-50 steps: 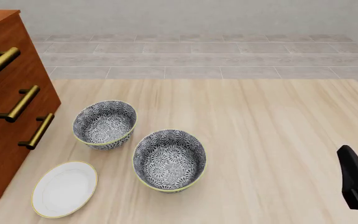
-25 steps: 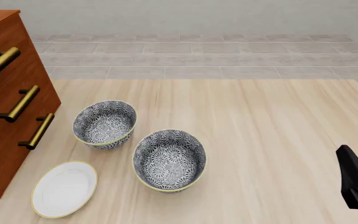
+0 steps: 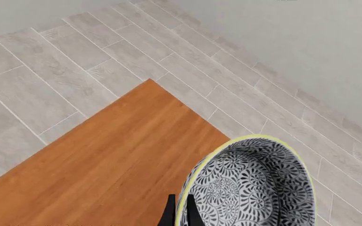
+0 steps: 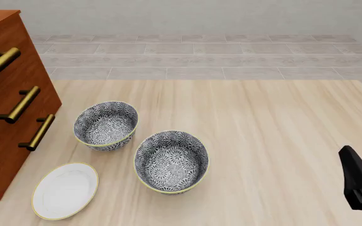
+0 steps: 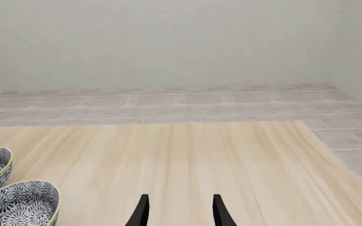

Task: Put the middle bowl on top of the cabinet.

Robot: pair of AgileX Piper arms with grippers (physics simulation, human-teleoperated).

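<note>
Left claw (image 3: 179, 215): clamps the rim of the bowl (image 3: 250, 188) and holds it over the cabinet (image 3: 105, 165) top, near its corner; cannot tell whether touching. Front view: shows the cabinet at the desk's (image 4: 282, 122) left edge, a far bowl (image 4: 105, 125), near bowl (image 4: 171, 161) and plate (image 4: 65, 190) beside it, right claw (image 4: 361, 186) well apart. Right wrist view: shows its fingers (image 5: 143, 212) spread, holding nothing.

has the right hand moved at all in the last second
Barely. In the front view the right hand has crept slightly left and up from the frame's right edge; the table and both bowls there look unchanged.
</note>
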